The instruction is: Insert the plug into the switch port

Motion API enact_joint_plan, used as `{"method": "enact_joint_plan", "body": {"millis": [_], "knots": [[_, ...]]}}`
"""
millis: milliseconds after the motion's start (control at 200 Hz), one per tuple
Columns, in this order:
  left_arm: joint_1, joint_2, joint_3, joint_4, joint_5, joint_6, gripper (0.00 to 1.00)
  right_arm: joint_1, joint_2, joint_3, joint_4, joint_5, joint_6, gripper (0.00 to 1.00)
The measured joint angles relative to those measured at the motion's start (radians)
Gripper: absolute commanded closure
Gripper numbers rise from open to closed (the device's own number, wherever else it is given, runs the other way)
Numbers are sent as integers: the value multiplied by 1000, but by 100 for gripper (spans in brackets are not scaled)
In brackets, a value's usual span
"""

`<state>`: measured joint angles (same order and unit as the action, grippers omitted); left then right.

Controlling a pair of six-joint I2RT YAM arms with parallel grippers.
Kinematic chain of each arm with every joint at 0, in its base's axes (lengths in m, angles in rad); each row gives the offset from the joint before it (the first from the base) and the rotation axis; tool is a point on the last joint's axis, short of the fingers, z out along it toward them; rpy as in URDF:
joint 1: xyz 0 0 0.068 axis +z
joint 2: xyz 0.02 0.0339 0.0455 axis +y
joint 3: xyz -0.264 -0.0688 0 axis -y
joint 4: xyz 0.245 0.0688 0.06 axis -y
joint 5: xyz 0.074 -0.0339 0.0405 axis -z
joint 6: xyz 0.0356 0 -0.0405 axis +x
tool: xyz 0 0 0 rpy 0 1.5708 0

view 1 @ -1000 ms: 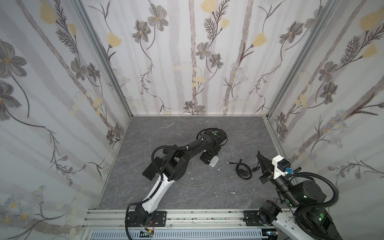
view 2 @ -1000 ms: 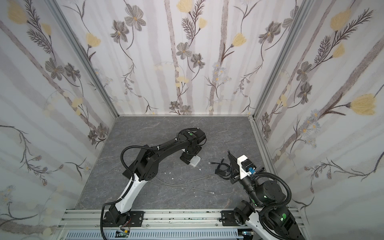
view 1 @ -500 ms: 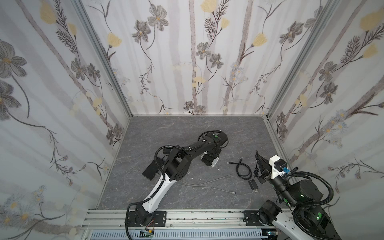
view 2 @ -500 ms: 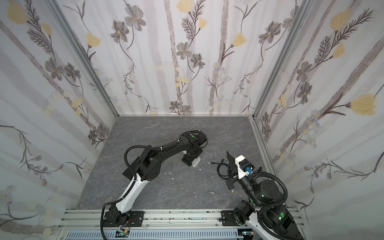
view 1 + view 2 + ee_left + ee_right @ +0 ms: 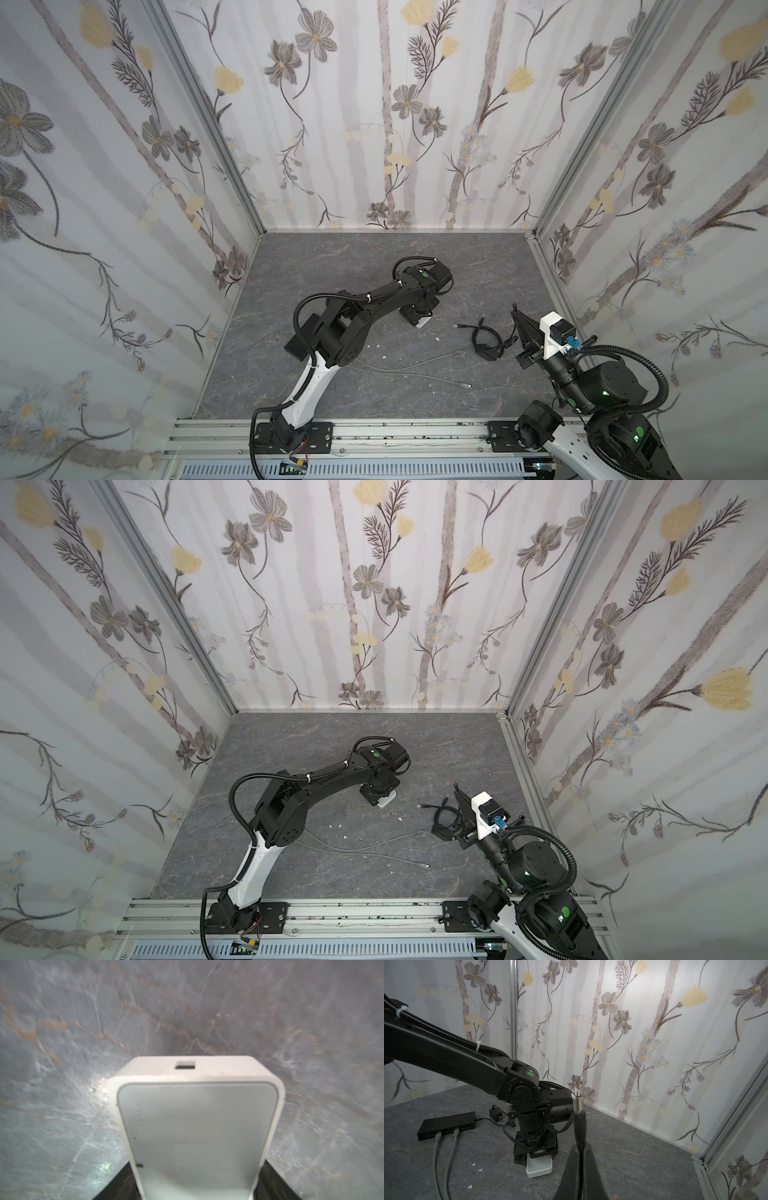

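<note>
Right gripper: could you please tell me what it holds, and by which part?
The right gripper pinches the plug by its black body, leaving the metal tip free.

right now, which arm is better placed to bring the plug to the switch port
Right. The right gripper is shut on the plug, its tip sticking out free. The left gripper straddles the white box, holds no plug, and probably suits steadying it with the switch port exposed.

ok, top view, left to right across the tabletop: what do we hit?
left arm's elbow → white box → black adapter with coiled cable → right tool, gripping the plug
</note>
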<state>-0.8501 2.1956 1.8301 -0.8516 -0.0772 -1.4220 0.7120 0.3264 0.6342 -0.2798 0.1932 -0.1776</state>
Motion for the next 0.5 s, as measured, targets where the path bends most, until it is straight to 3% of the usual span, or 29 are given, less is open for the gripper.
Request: {"method": "enact_joint_plan", "body": {"millis": [120,225,330,500], "knots": [[55,-278,-307,256,-7,226,35,0,22,-1,0,0,0,100],[154,-447,-489,453,95,443,40,0,57,-9,10,-6,0,100],[226,-479,-441,419,174,698,39,-1,105,-27,36,-16,0,100],[211,-426,-226,210,239,1160,42,-5,288,-67,165,-76,3,100]]}}
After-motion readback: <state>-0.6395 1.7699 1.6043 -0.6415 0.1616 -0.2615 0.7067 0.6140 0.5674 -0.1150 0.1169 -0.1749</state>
